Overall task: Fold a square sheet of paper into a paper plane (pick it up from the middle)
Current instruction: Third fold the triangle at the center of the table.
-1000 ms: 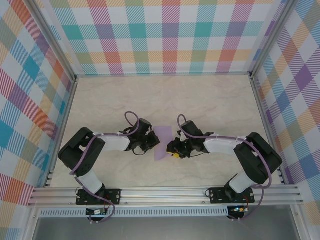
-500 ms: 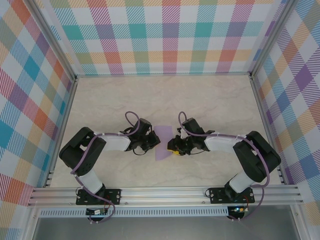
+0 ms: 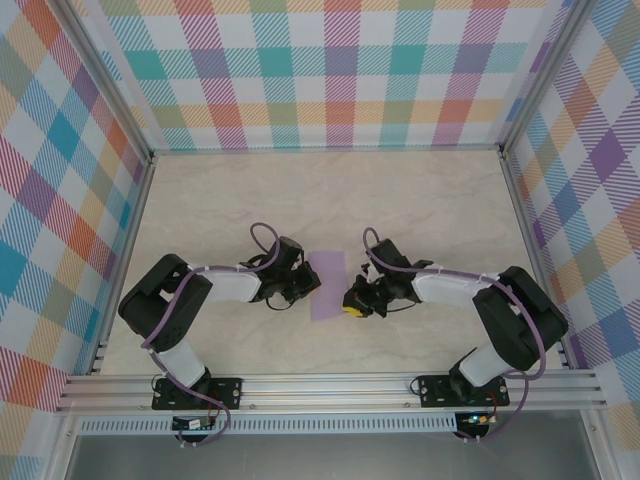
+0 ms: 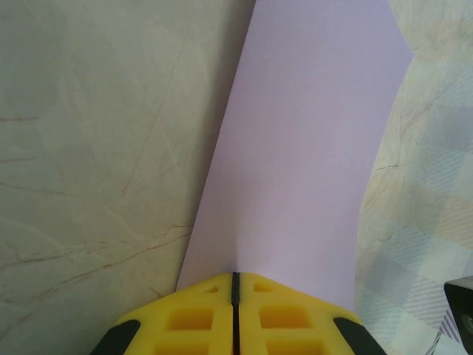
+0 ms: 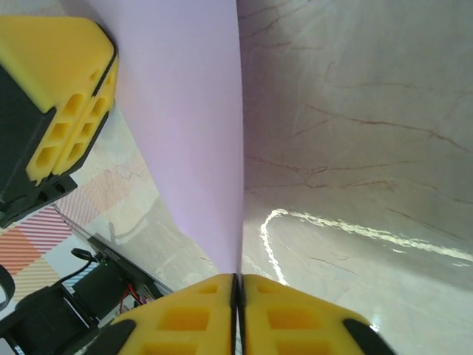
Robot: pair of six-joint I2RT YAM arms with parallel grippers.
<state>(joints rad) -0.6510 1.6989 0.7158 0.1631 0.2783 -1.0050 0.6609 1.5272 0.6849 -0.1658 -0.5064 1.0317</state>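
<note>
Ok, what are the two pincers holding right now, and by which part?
The lilac paper sheet, pinched from both sides: the left pincer grips its left edge, the right pincer its right edge.

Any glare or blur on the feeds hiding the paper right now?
Right wrist: a bright curved glare streak on the table beside the paper, whose edge is sharp. Left wrist: soft even light, no glare. Top: evenly lit, paper small but clear.
</note>
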